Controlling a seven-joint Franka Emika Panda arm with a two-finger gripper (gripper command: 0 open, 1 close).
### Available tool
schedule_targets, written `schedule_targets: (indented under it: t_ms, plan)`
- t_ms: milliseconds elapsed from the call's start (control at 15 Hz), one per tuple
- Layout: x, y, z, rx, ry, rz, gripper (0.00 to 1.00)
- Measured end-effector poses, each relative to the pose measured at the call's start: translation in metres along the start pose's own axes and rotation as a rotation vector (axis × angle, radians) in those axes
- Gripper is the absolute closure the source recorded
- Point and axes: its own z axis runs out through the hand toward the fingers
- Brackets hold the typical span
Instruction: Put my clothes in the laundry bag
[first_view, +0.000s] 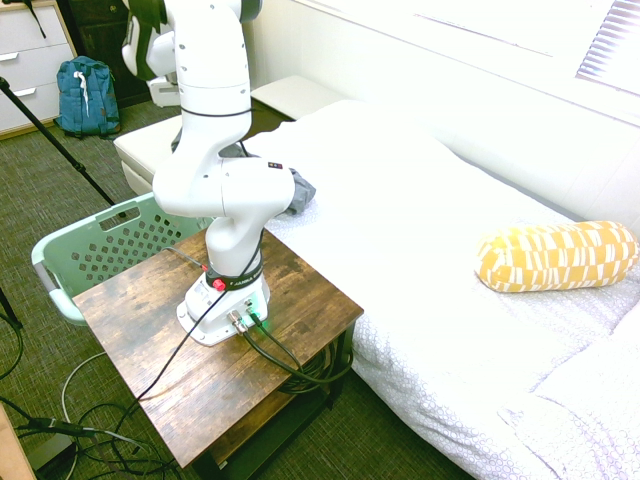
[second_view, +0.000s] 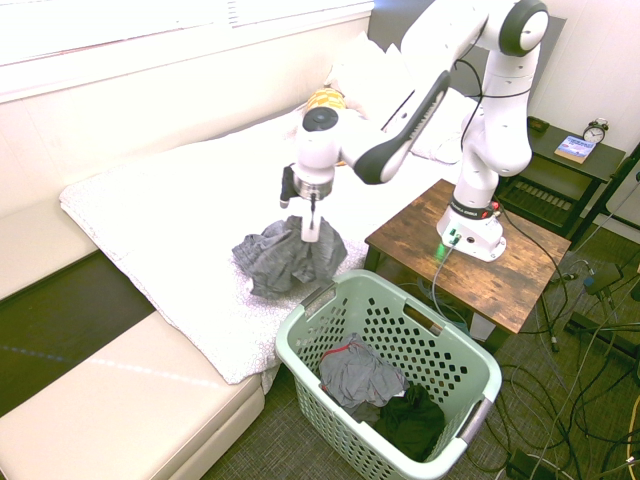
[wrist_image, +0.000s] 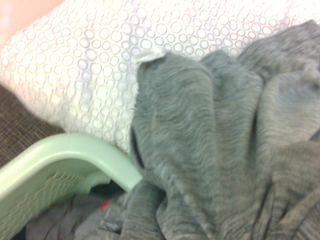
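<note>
I've got the grey clothes (second_view: 288, 256) pinched in the gripper (second_view: 311, 236), jaws nearly shut, hanging over the bed (second_view: 170, 215) edge just short of the basket (second_view: 470, 352). Risk: trailing fabric snags the rim & slips out

gripper (second_view: 311, 232) pointing down; pinched closed

A home bedroom — white-covered bed (first_view: 430, 250), yellow bolster (first_view: 556, 255), drawers (first_view: 30, 60) and alarm clock (second_view: 595, 131).

A white textured-cover bed (first_view: 430, 250) sits below a bright window (second_view: 120, 30); beside the bed, a dark wooden tabletop (first_view: 290, 350) on grey-green carpet (first_view: 40, 200).
</note>
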Motion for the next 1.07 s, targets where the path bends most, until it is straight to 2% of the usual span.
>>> schedule_targets:
  t_ms: [267,600,667,1067]
  plan:
    - [-0.073,-0.002,0.019,-0.038,-0.004,-0.037,1.00]
    - [-0.153,-0.004,0.077,-0.112,0.013,-0.104,1.00]
    - [-0.160,-0.003,0.084,-0.120,0.017,-0.111,0.00]
    - [-0.170,0.001,0.102,-0.151,0.045,-0.128,0.00]
